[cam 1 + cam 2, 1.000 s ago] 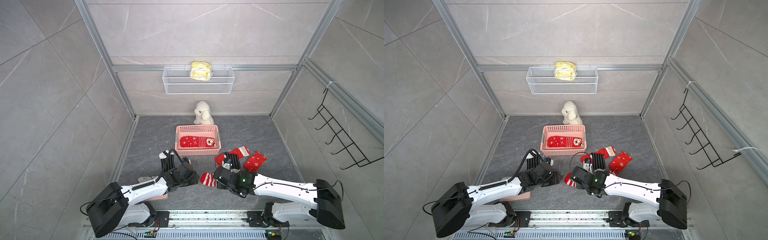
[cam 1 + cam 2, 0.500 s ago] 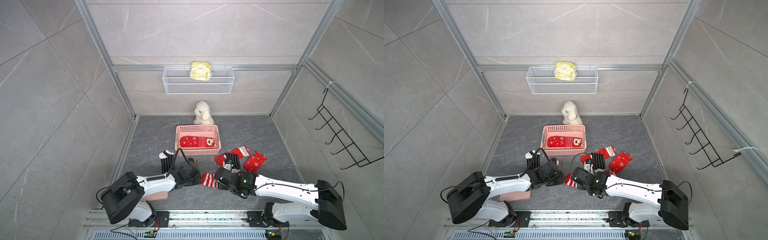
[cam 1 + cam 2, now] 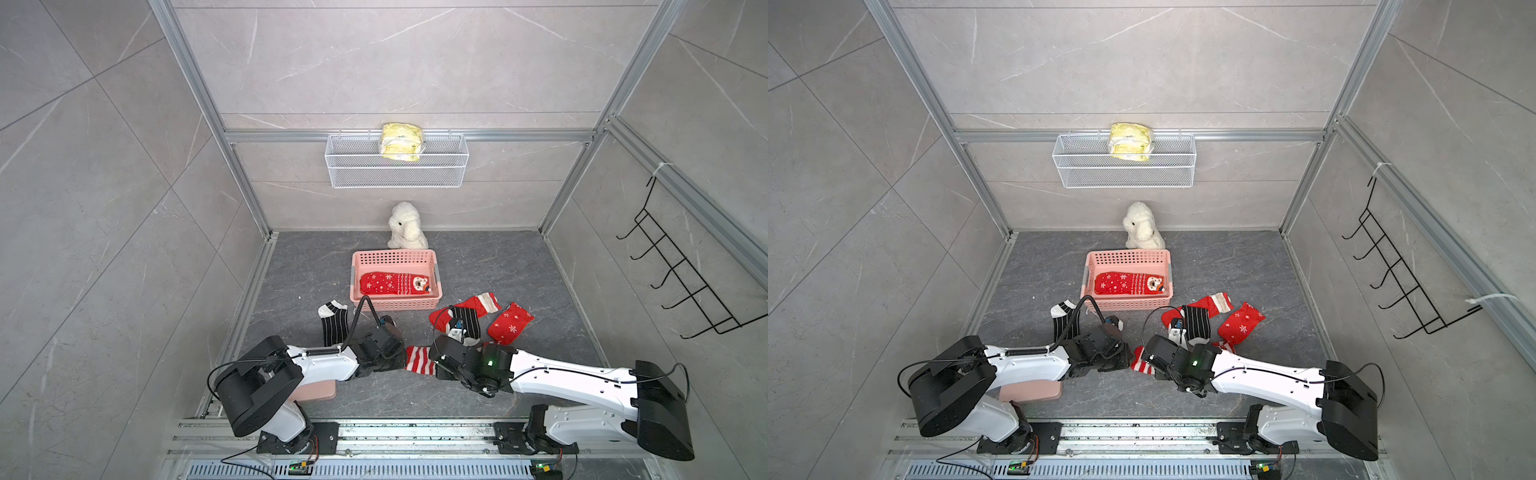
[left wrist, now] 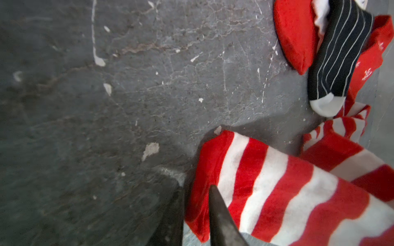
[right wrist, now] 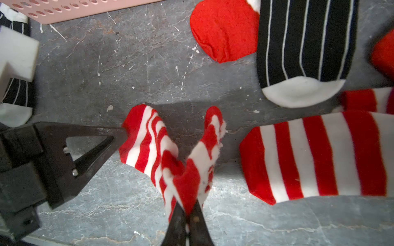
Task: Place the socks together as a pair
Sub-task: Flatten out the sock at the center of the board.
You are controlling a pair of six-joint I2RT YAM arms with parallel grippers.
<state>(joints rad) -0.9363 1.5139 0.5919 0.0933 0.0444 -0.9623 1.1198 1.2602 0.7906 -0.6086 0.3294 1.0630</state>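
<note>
In both top views the striped sock (image 3: 419,360) sits in front of the pink basket (image 3: 395,306), on the robot's side of it. Its long axis runs parallel to the basket's front wall, stretched between the left gripper (image 3: 401,358) and the right gripper (image 3: 435,362). From up there I can't see how either pair of jaws stands. The left wrist view shows the left fingers (image 4: 219,215) set narrow, with the sock's red end edge between them and the stripes running away from the tips. The right wrist view shows the right fingers (image 5: 199,221) clamped tight on a bunched fold of that sock, one end reaching the left tip. A second striped sock (image 5: 315,159) lies flat off the basket's right front corner, a black sock (image 5: 304,42) just beyond it.
</note>
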